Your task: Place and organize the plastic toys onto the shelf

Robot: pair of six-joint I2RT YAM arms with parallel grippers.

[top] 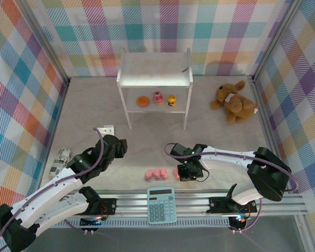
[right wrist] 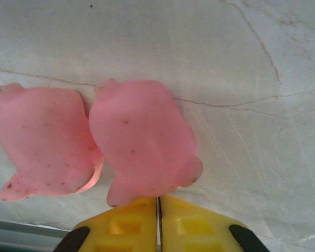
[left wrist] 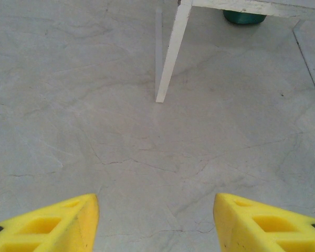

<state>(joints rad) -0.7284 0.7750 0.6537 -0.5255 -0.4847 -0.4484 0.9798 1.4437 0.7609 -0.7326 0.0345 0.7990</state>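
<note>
Pigs [top: 156, 173] lie by the near rail [top: 210, 198]; other toys are already on the shelf [top: 155, 79].
Ring [top: 142, 102], cupcake [top: 157, 97] and duck [top: 171, 100] sit in a row on the lower board [top: 130, 106], leaving the top free. Right claw [right wrist: 158, 198], fingers pressed together, butts one pig [right wrist: 142, 139] of a touching pair, likely to nudge it clear for a grasp; whether it nips an edge I cannot tell. Left claw [left wrist: 156, 202] hangs spread, facing a shelf leg [left wrist: 170, 52].

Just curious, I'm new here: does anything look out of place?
A teal calculator sits on the metal rail at the near edge, and a brown plush animal lies sprawled far right; neither looks like the small plastic toys.
</note>
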